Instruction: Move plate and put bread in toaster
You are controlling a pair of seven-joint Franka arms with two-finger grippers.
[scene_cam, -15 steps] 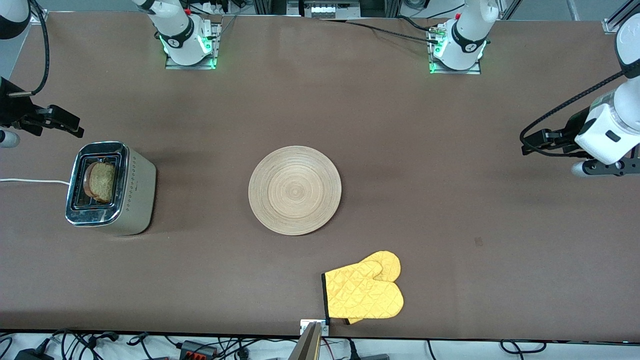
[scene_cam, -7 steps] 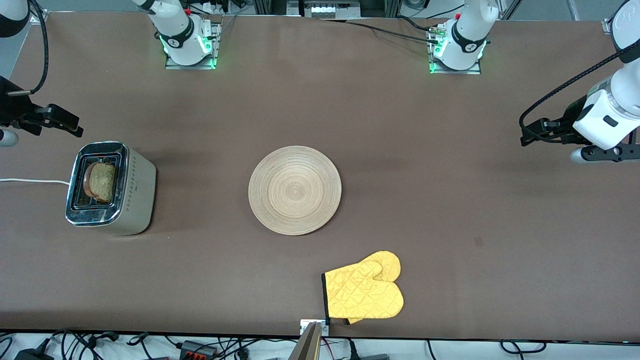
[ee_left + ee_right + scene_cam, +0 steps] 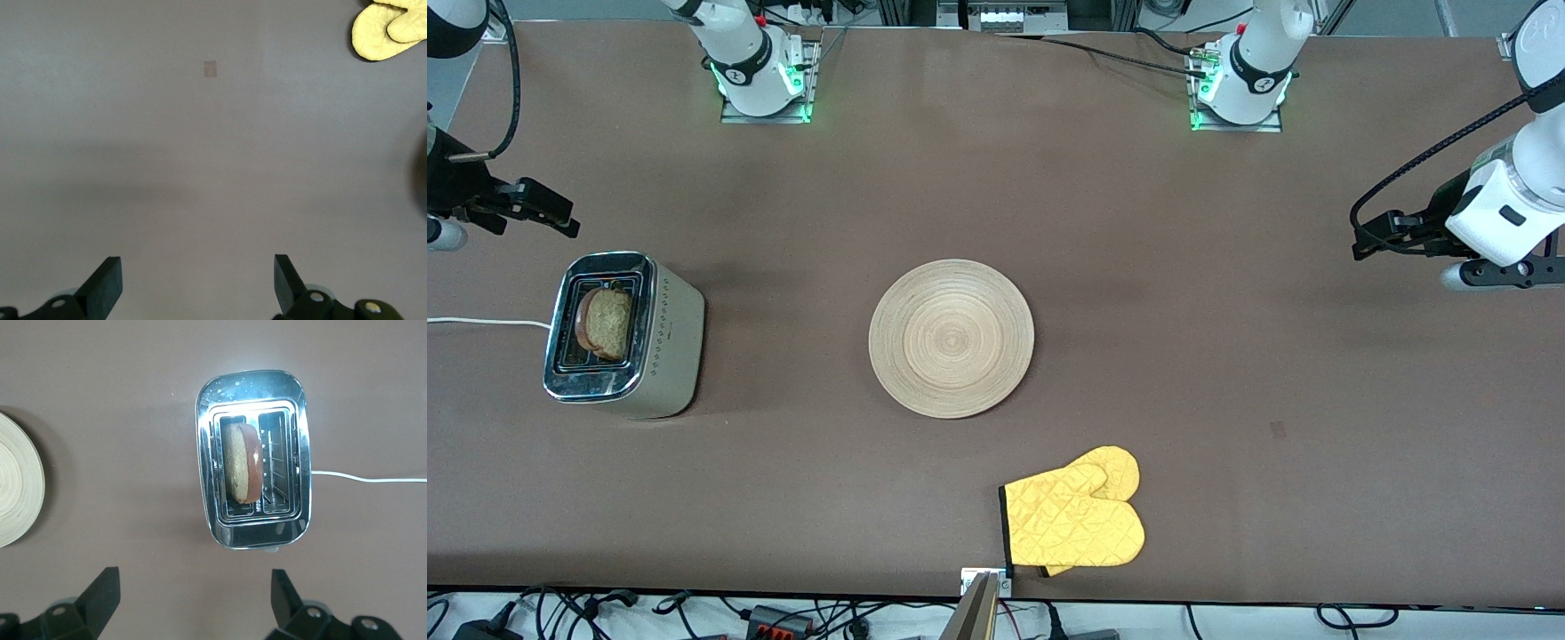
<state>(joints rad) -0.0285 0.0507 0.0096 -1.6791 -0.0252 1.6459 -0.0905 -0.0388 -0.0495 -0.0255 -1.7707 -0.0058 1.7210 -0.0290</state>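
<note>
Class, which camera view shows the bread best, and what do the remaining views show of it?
The right wrist view: it looks straight down on the bread standing in one slot of the toaster, crust and face clear. The front view shows the bread smaller, at an angle. The left wrist view shows none of it.

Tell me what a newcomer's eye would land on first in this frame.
Probably the bright yellow oven mitt at the table edge nearest the front camera, then the bare plate mid-table. Next, the bread standing in one slot of the toaster at the right arm's end. The right gripper hangs open over the table beside the toaster; the left gripper is open over bare table at the left arm's end.
</note>
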